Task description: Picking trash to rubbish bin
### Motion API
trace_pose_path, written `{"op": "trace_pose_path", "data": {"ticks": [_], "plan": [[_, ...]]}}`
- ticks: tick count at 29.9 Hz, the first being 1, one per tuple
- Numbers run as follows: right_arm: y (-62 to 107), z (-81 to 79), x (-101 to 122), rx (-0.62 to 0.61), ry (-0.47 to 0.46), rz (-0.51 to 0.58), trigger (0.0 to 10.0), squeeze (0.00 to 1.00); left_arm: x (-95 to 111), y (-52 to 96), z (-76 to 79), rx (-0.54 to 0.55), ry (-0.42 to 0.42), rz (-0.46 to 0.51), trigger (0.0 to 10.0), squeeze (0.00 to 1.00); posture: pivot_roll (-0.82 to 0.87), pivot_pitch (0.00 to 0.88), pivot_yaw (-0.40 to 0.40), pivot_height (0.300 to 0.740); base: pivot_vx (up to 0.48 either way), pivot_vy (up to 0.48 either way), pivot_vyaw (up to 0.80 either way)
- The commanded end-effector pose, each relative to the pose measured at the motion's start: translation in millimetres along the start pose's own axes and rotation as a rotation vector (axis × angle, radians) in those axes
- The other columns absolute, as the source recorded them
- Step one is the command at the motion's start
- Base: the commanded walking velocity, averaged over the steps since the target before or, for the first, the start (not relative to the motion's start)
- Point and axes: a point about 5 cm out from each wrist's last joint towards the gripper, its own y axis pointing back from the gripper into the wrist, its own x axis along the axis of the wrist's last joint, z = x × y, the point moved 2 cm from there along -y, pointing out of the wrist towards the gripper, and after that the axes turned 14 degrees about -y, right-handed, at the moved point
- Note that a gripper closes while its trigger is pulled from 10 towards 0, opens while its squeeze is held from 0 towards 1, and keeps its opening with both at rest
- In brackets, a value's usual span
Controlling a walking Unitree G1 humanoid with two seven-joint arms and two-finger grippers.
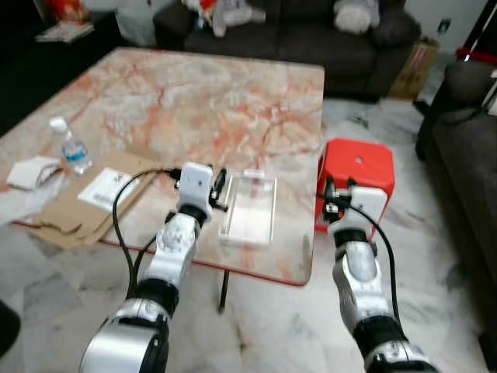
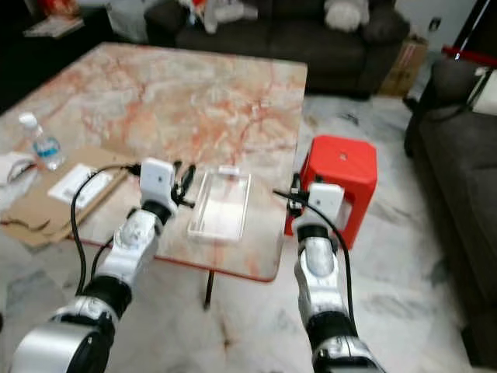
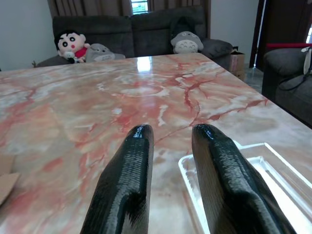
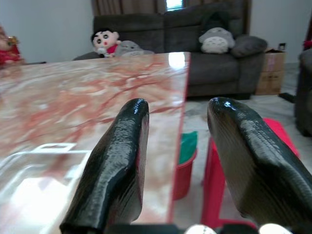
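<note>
A home living room. Far beyond the left end effector (image 3: 168, 141), across the marble-patterned counter (image 1: 210, 101), stands a dark grey sofa (image 3: 146, 31) with stuffed toys (image 3: 73, 46) and a round plush (image 3: 187, 43) on its cushions. Just beside the right end effector (image 4: 178, 126), off the counter's edge, sits a red plastic stool (image 1: 359, 167) on a pale marble floor (image 1: 435, 233), and further to that side is a second dark sofa (image 1: 466, 155). A cardboard box (image 4: 273, 73) rests against the far sofa. Curtains (image 3: 87, 7) hang behind it.
</note>
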Motion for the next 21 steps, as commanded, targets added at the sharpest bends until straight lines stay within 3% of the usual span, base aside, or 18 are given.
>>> {"op": "trace_pose_path", "data": {"ticks": [1,7,8,9,21], "plan": [[-1.7,1.5,3,-0.009,-0.001,0.008,10.0,0.0,2,-0.2,0.7,-0.006,0.014,0.009,10.0,0.0,0.11,0.102,-0.008,0.74,0.0,0.0,0.0],[-2.3,1.9,2,-0.019,-0.009,0.002,10.0,0.0,-3,-0.7,6.2,-0.052,0.068,-0.03,10.0,0.0,0.12,0.112,-0.008,0.74,0.0,0.0,0.0],[-2.4,1.6,2,-0.019,-0.009,0.002,10.0,0.0,-4,-0.8,6.2,-0.054,0.068,-0.034,10.0,0.33,0.12,0.117,-0.008,0.74,0.0,0.0,0.0],[-2.5,1.4,2,-0.018,-0.009,0.001,10.0,0.0,-5,-0.7,6.4,-0.058,0.067,-0.04,10.0,1.0,0.12,0.117,-0.008,0.74,0.0,0.0,0.0],[-2.7,0.4,1,-0.019,-0.012,-0.008,10.0,0.0,-15,-4.8,17.6,-0.148,0.061,-0.15,10.0,1.0,0.12,0.128,-0.01,0.74,0.0,0.0,0.0]]}}
